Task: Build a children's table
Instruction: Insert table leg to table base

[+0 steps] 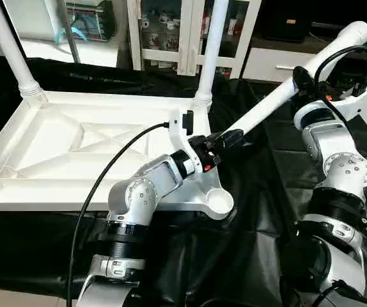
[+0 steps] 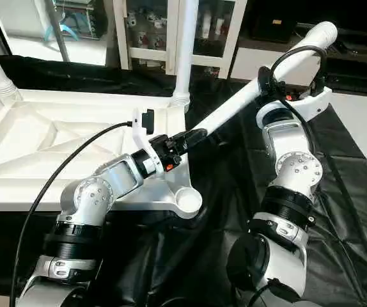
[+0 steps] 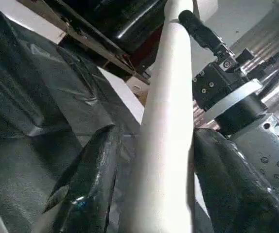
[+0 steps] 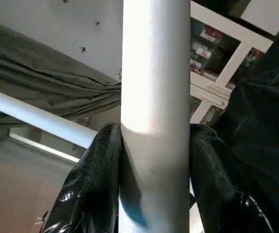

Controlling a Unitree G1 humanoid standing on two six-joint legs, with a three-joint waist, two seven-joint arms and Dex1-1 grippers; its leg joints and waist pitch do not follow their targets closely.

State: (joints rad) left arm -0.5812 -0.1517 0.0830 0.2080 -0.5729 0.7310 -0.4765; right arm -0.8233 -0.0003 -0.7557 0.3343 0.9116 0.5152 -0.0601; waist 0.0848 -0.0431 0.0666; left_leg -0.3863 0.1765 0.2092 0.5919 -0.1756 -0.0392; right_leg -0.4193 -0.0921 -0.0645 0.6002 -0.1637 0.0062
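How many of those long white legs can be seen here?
3. Two legs stand upright in the tabletop's far corner sockets; a third is held slanted between both grippers. Another may be hidden.

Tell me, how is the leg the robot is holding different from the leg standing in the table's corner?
The held leg slants through the air; the standing leg rises straight up. The held leg is free of the tabletop, with the right gripper around it and the left gripper at its lower end; the standing leg is plugged into a corner socket, and no gripper touches it. Both are long, white and round.
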